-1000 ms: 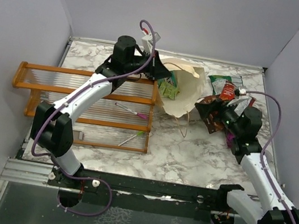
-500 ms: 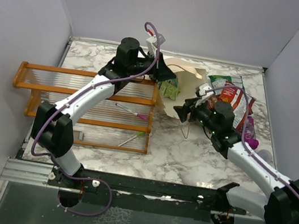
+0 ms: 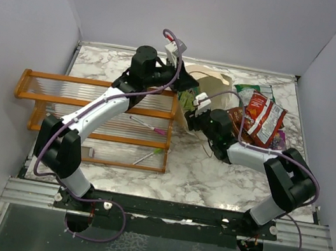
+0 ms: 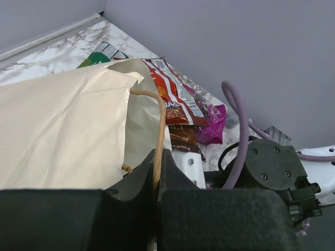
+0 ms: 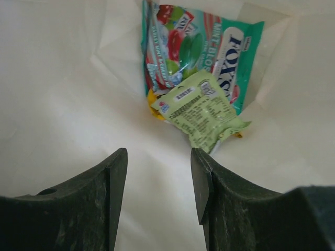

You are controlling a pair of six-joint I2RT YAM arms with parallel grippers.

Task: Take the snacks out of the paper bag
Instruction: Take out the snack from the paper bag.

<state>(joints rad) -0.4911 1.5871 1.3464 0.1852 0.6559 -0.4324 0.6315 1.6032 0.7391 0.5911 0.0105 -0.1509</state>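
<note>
The cream paper bag (image 3: pixel 213 80) lies at the back centre, its mouth facing the arms. My left gripper (image 3: pixel 178 84) is shut on the bag's twine handle (image 4: pixel 158 130), holding the mouth up. My right gripper (image 3: pixel 190 114) is inside the mouth, open, with nothing between its fingers (image 5: pixel 159 178). Deep in the bag, ahead of those fingers, lie a teal packet (image 5: pixel 207 49), a lime packet (image 5: pixel 204 112) on top of it and an orange bit (image 5: pixel 153 110). Outside, to the right, lie a red chip bag (image 3: pixel 263 119), a dark brown packet (image 4: pixel 183 138), a magenta one (image 3: pixel 279 141) and a green-white one (image 3: pixel 249 90).
An orange wooden rack (image 3: pixel 92 113) stands left of the bag under my left arm, with two pens (image 3: pixel 148 125) lying on it. Grey walls close in the marble table (image 3: pixel 212 171) at the back and both sides. My right arm's cable (image 4: pixel 238 130) runs near the left wrist.
My right arm has swung left from the snack pile into the bag's mouth, and its jaws have narrowed. The left gripper keeps hold of the handle, shifted slightly right.
</note>
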